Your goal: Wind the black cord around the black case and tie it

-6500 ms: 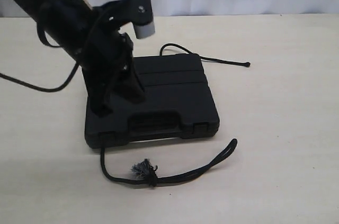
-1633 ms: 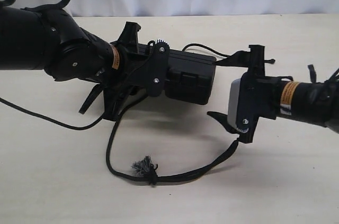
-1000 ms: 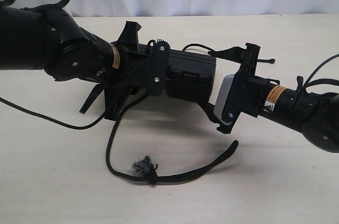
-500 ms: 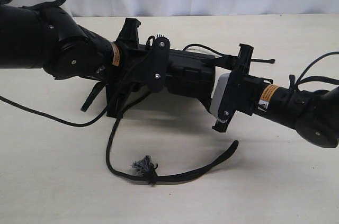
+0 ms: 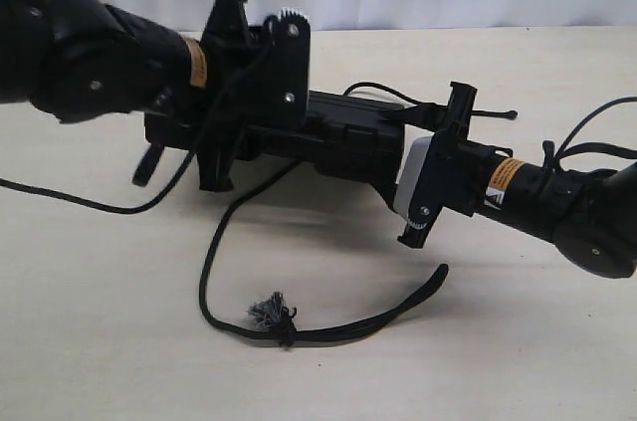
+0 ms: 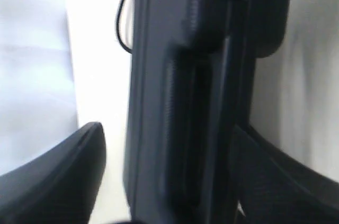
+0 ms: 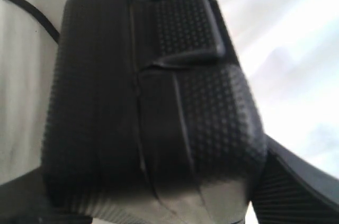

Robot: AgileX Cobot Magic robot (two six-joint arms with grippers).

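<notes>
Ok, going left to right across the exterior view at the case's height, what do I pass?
left gripper → black case → right gripper. The black cord runs under and behind them, so it is left out.

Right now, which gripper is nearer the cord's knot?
Right. The right gripper grips the right end of the case; the left gripper straddles the case's left part.
</notes>
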